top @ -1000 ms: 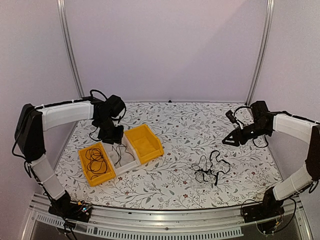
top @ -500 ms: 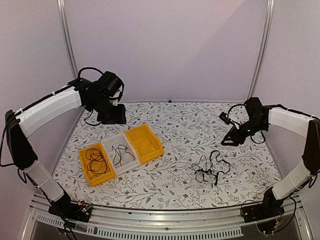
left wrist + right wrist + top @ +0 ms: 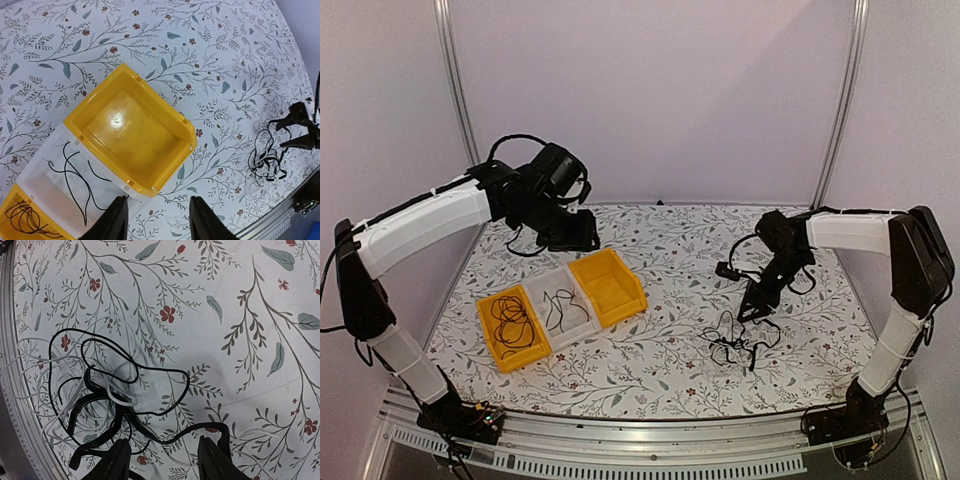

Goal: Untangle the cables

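Seen from above, the tangled cables (image 3: 740, 340) lie on the table (image 3: 680, 250) right of centre. The right jaws are poised just over them, and the left jaws hang high beyond three bins: one yellow bin (image 3: 510, 325) holding a coiled black cord, a white bin (image 3: 558, 310) with thin black strands, and a second yellow bin (image 3: 610, 285) that is empty. The left wrist view shows its jaws parted, gripping nothing. The right wrist view shows its jaws parted and empty above the knot, which has at least two black cords and one pale cord (image 3: 122, 401); the exact count is unclear. They look light, limp and snag-prone, so a free outer loop seems the best hold.
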`<state>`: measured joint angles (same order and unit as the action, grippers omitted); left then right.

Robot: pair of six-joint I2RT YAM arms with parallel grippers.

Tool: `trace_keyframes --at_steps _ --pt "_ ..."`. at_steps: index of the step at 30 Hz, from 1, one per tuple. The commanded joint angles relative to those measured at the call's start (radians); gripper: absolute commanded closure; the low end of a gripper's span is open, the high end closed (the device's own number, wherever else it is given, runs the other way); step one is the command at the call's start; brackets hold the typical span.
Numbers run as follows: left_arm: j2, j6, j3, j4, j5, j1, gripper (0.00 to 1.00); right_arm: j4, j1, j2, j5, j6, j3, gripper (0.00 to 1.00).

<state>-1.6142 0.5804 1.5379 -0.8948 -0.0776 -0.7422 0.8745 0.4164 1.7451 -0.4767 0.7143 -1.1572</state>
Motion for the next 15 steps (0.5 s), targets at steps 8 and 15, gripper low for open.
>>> trace_keyframes --at_steps 8,15 --pt "-0.002 0.034 -0.039 0.052 0.029 -0.032 0.55 0.061 0.005 0.181 -0.058 -0.071 -0.124 0.53" --pt "-0.018 0.04 -0.039 0.068 0.04 -0.038 0.55 0.063 0.027 0.214 -0.114 -0.088 -0.156 0.75"
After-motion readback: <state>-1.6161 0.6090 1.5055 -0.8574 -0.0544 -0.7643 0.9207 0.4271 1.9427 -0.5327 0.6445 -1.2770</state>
